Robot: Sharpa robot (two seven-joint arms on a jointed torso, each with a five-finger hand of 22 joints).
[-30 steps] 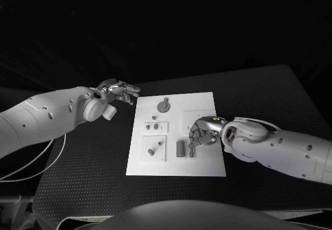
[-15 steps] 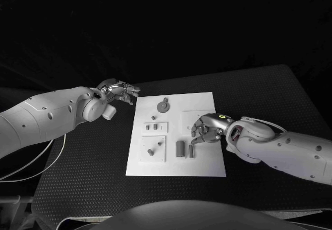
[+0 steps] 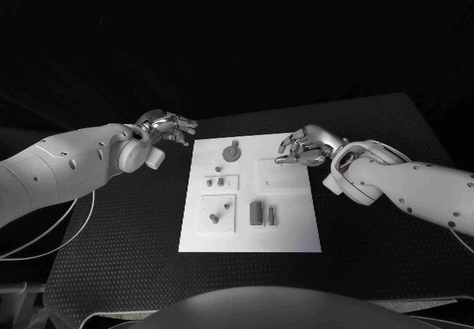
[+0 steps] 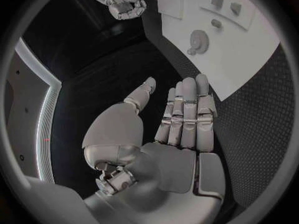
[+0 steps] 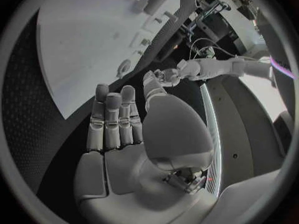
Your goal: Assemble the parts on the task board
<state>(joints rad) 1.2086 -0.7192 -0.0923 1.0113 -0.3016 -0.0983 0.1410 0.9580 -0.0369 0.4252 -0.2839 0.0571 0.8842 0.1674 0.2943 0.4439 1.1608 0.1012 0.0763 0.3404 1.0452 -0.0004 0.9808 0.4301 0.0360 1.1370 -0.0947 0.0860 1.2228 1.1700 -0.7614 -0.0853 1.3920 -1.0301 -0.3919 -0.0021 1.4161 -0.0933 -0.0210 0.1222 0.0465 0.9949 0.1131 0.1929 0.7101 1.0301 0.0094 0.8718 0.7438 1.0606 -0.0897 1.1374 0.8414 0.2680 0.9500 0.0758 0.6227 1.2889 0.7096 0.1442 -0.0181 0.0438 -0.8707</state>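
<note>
- Left hand (image 3: pixel 170 127): held above the black table (image 3: pixel 375 123) just off the far left corner of the task board (image 3: pixel 292 233). Its fingers (image 4: pixel 187 109) lie straight and side by side with the thumb apart, and it holds nothing.
- Right hand (image 3: pixel 306 147): held at the board's far right edge, partly above the plate. The wrist view shows its fingers (image 5: pixel 112 119) extended, palm bare and nothing held.
- Task board: white plate lying flat between the two hands, reaching from them toward the robot.
- Round gear-like part (image 3: pixel 232 152): on the board between the two hands, nearer the left one, touched by neither.
- Two small parts (image 3: pixel 216 181): on a raised pad, nearer the robot than the left hand.
- Two peg-like parts (image 3: pixel 214 218): on a second raised pad, nearer the robot again.
- Two bar-shaped parts (image 3: pixel 257 213): lying flat side by side, well apart from the right hand on the robot's side of it.
</note>
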